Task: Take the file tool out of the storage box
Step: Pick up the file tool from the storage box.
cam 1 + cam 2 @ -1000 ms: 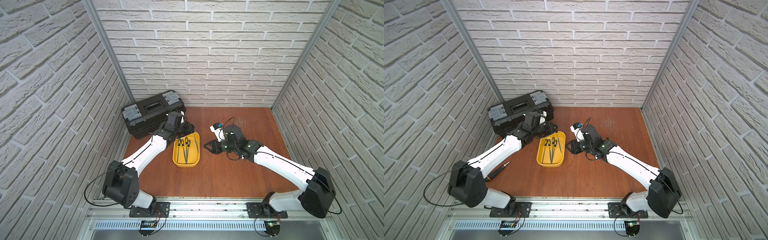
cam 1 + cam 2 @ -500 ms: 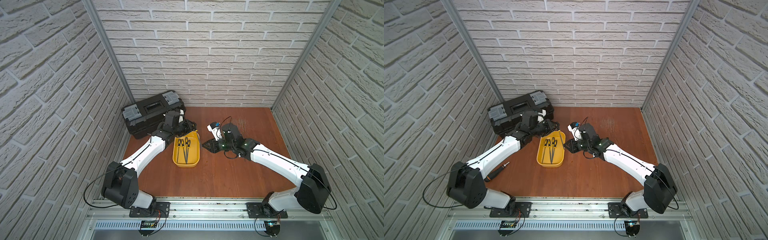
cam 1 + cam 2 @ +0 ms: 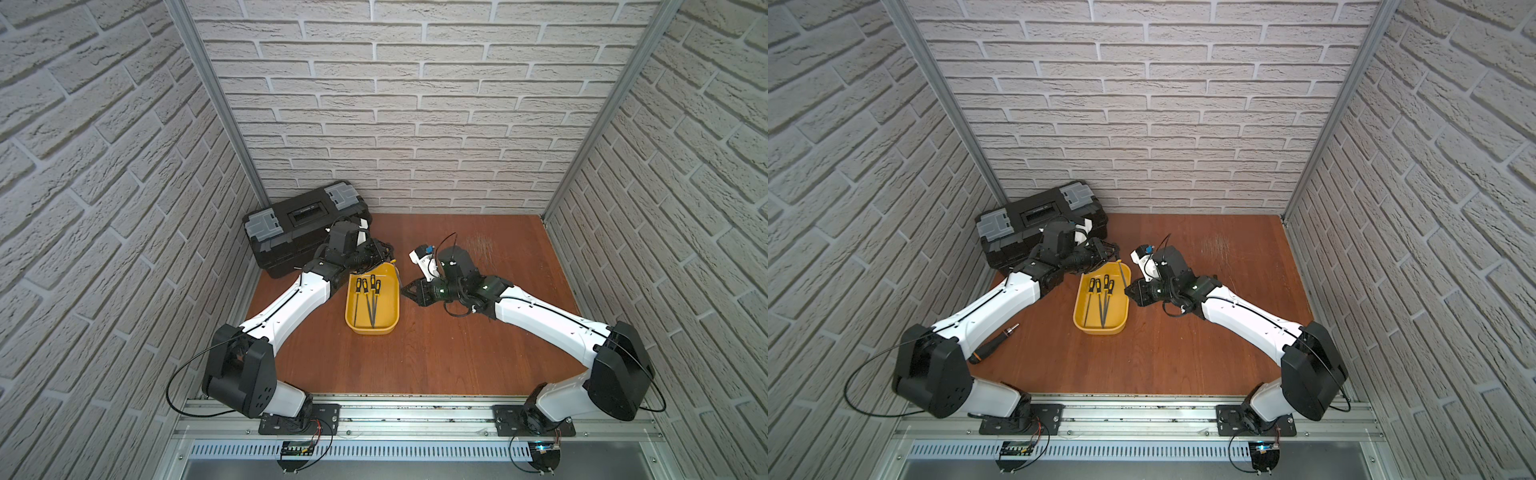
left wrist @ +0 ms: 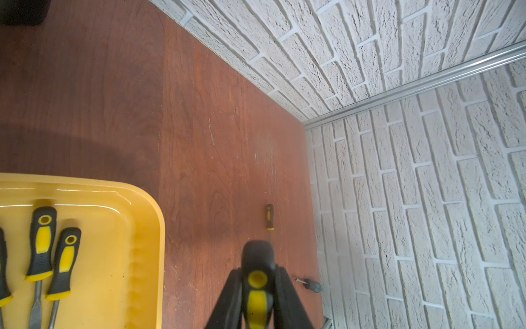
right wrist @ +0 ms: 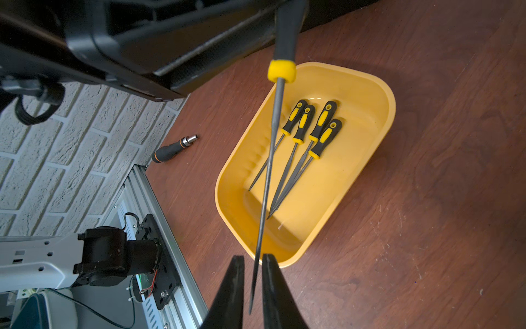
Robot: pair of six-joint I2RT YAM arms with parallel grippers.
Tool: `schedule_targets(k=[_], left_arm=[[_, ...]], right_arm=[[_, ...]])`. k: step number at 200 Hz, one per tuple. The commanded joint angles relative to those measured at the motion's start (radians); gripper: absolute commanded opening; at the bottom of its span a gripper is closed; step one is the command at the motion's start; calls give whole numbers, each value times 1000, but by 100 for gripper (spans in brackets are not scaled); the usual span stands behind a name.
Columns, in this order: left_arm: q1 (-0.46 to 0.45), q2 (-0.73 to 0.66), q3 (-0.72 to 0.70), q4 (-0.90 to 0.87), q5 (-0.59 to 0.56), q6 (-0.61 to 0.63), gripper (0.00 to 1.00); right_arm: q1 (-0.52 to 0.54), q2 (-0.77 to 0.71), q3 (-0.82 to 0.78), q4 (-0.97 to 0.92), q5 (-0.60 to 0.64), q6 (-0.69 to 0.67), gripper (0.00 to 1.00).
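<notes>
The yellow storage box [image 3: 372, 329] [image 3: 1100, 331] sits mid-table with several black-and-yellow files [image 3: 368, 291] [image 5: 310, 131] lying in it. My left gripper [image 3: 384, 255] [image 4: 257, 272] hovers over the box's far end, shut on the handle of one file tool [image 4: 257, 296]. Its thin blade [image 3: 1123, 274] [image 5: 267, 171] slants across the box's right rim to my right gripper [image 3: 1128, 291] [image 5: 253, 257]. The blade's tip lies between the right fingers [image 5: 236, 282], which stand narrowly apart, with a sliver of gap showing beside it.
A black toolbox [image 3: 303, 224] with grey latches stands at the back left, just behind my left wrist. A black bit-driver handle [image 3: 992, 347] lies by the left wall. In the left wrist view another file [image 4: 269, 216] and a small screwdriver [image 4: 311, 284] lie by the right wall.
My right gripper has slid left to the box's right rim and its jaws have narrowed around the blade. The left gripper has kept its hold on the handle.
</notes>
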Motion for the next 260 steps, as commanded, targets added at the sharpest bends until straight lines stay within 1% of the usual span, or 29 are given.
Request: schedule_targets(k=[1, 11, 22, 40, 77, 108, 130, 183, 202, 212, 237, 250, 257, 260], left_arm=[[9, -26, -6, 57, 14, -3, 20], [9, -27, -7, 57, 15, -3, 20], [10, -28, -9, 57, 14, -4, 20], [11, -30, -12, 59, 14, -4, 20], [12, -34, -12, 60, 14, -6, 20], [12, -35, -10, 60, 13, -6, 20], [13, -36, -12, 60, 14, -7, 20], [12, -37, -10, 59, 14, -7, 20], [12, -37, -9, 59, 14, -8, 20], [12, -36, -10, 59, 14, -8, 20], [12, -36, -12, 60, 14, -7, 20], [12, -34, -9, 57, 17, -6, 21], [12, -31, -4, 50, 20, -2, 25], [12, -29, -3, 47, 22, 0, 28]], right_arm=[[9, 8, 31, 36, -11, 0, 13], [11, 10, 31, 35, -10, 0, 13], [11, 11, 31, 34, -10, 0, 9], [11, 15, 32, 32, -9, 0, 9], [12, 20, 32, 33, -5, 4, 14], [14, 26, 32, 34, -5, 5, 14], [15, 26, 33, 31, -5, 5, 9], [18, 34, 37, 27, -1, 6, 10], [17, 34, 37, 24, 1, 6, 8], [16, 34, 38, 23, 1, 6, 3], [17, 38, 40, 17, 4, 6, 3], [17, 37, 40, 16, 6, 6, 3], [18, 34, 40, 14, 11, 5, 3], [17, 33, 42, 11, 14, 5, 3]])
